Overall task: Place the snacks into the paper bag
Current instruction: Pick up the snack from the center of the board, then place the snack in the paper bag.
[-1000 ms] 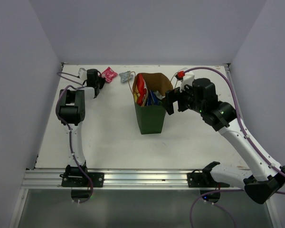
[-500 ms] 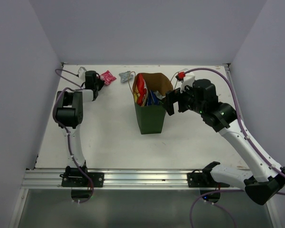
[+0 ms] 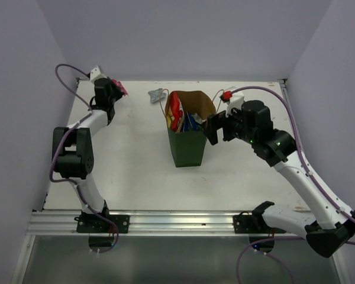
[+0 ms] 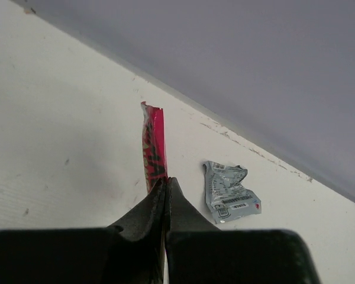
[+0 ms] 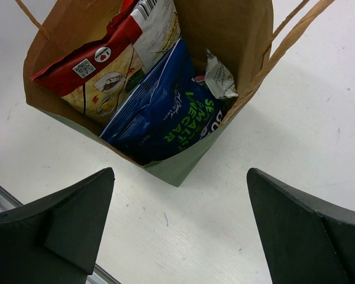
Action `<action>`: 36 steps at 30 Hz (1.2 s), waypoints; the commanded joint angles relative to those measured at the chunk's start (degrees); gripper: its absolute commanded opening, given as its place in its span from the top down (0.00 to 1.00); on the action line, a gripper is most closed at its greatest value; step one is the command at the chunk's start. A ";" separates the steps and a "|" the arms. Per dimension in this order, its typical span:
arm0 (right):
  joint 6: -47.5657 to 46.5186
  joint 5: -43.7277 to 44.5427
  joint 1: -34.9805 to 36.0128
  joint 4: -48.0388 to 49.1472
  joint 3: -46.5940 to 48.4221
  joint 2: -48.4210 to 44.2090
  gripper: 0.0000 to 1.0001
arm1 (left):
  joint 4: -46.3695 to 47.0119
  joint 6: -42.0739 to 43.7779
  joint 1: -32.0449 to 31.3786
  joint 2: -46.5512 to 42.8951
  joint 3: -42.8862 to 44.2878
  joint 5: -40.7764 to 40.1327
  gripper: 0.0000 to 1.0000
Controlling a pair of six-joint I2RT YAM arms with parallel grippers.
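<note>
Pink packet, grey foil packet, green paper bag

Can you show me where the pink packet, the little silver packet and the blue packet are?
pink packet [image 4: 154,148]: left wrist view, middle of its edge-on body.
silver packet [image 4: 229,190]: left wrist view, its crumpled centre.
blue packet [image 5: 165,112]: right wrist view, its printed face.

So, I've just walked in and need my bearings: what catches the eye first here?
The dark green paper bag stands mid-table, with a red-and-white chip bag and a blue packet inside. At the far left corner, the left fingers pinch a pink packet; a silver-grey packet lies nearby.
</note>
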 commanded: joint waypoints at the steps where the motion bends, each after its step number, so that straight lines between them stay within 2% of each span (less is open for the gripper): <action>1: 0.26 -0.11 0.03 2.15 -0.34 -1.22 0.02 | -0.21 8.92 0.11 -6.96 -0.47 -0.10 1.00; 11: -0.35 -1.69 0.03 2.33 -0.78 -2.19 0.01 | -7.33 17.45 0.11 -18.38 0.76 6.58 1.00; 16: -0.80 -1.95 -0.06 2.24 -0.87 -2.36 0.01 | -12.25 21.75 -0.06 -21.56 4.01 13.51 1.00; 20: -0.80 -2.57 -0.06 2.24 -0.60 -2.28 0.01 | -15.77 25.01 -0.59 -24.28 6.65 15.81 1.00; 26: -0.79 -3.01 0.03 2.15 -0.43 -2.36 0.01 | -21.81 32.91 -3.31 -27.18 12.36 18.27 1.00; 32: -0.53 -3.27 0.03 2.50 -0.69 -2.63 0.01 | -26.67 46.00 -10.86 -29.47 17.98 17.92 1.00; 36: -0.53 -3.36 -0.06 2.51 -0.69 -2.80 0.01 | -27.20 46.28 -12.63 -30.44 19.57 19.06 1.00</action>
